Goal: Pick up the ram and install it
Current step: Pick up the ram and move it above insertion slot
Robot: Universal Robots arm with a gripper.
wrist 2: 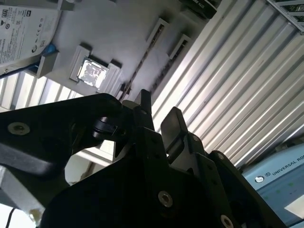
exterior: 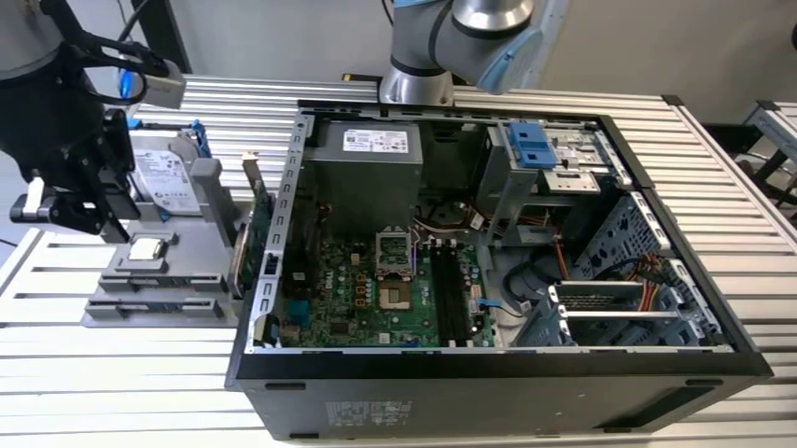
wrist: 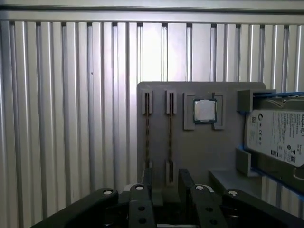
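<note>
Two thin ram sticks stand on edge in slots of a grey holder (wrist: 199, 152). In the first wrist view these are the ram (wrist: 170, 128) and a second stick (wrist: 147, 128); in the second wrist view the ram (wrist 2: 142, 61) is a thin dark line. My gripper (wrist: 166, 183) is open above the holder's near end, and the ram's line runs into the gap between its black fingers (wrist: 185, 178). The open gripper (wrist 2: 159, 113) also appears in the second wrist view. In the exterior view the gripper (exterior: 88, 210) hangs over the holder (exterior: 149, 280) at the left.
A processor chip (wrist: 204, 110) and a blue-framed hard drive (wrist: 278, 137) also sit on the holder. A green expansion card (exterior: 261, 243) stands between the holder and the open computer case (exterior: 498, 373). The motherboard (exterior: 361, 299) with dark memory slots (exterior: 454, 294) lies inside.
</note>
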